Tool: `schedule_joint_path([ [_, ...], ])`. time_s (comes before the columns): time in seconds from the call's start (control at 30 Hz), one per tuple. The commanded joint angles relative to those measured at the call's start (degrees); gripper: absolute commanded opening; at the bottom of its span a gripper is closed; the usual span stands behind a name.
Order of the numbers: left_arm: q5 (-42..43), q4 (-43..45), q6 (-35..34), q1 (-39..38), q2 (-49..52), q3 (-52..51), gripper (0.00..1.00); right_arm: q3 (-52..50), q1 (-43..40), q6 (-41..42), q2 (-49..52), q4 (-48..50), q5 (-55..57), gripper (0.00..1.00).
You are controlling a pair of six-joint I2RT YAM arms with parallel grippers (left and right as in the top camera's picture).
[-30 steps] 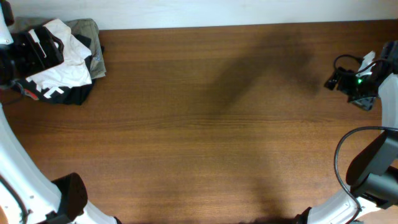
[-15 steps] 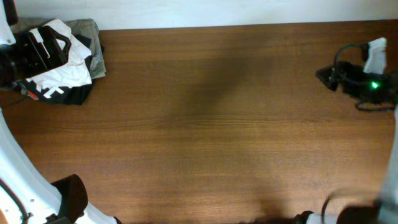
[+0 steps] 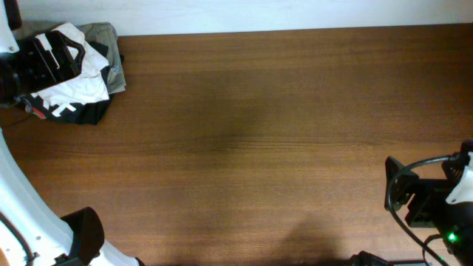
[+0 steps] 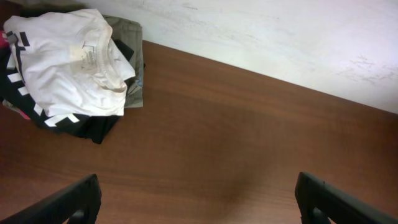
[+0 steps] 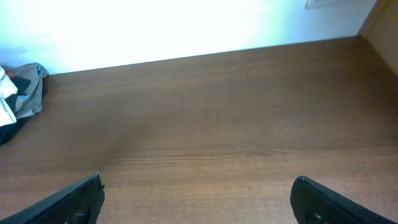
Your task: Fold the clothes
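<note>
Clothes (image 3: pixel 81 85): 1 loose pile at the far left corner of the table (image 3: pixel 259 148), close to the wall (image 4: pixel 280 37). At least 3 garments show. A white shirt (image 4: pixel 62 62) lies crumpled on top, a black piece with white stripes (image 4: pixel 87 124) is under it, and an olive-grey piece (image 4: pixel 135 68) sits on the wall side. All are unfolded.

The pile's left part is cut off by the frame edge in my left wrist view. Overhead, the black hardware of my left arm (image 3: pixel 33 63) covers that same part, but the gripper hovers well above the cloth. The right wrist view catches only a sliver of the pile at its left edge, too small to sort.

Left gripper (image 4: pixel 198 202): jaws spread wide and empty. Only the 2 dark tips show at the bottom corners, with wood between them.

Right gripper (image 5: pixel 199 199): also spread wide and empty, well apart from the pile.

Overhead, my right arm (image 3: pixel 436 203) is at the near right corner, partly cut off by the frame. A green light (image 3: pixel 448 237) shows on it.
</note>
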Motion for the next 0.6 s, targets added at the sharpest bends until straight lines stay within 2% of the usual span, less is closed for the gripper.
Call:
schedule_joint_path([
  [0.0,0.59,0.00,0.28,0.22,-1.09,0.07,0.99,0.20,0.26,-0.13,-0.66,0.00,0.87,0.99],
  [0.2,0.59,0.00,0.28,0.22,-1.09,0.04,0.99,0.20,2.21,-0.13,-0.76,0.00,1.05,0.99],
  [0.4,0.59,0.00,0.28,0.22,-1.09,0.07,0.99,-0.52,14.56,-1.70,-2.05,-0.24,1.49,0.99],
  [0.47,0.59,0.00,0.28,0.22,-1.09,0.07,0.99,-4.15,18.38,-4.39,-4.09,2.08,1.46,0.99],
  [0.57,0.59,0.00,0.28,0.22,-1.09,0.07,0.99,-16.13,22.51,-4.44,-9.81,11.91,1.49,0.99],
])
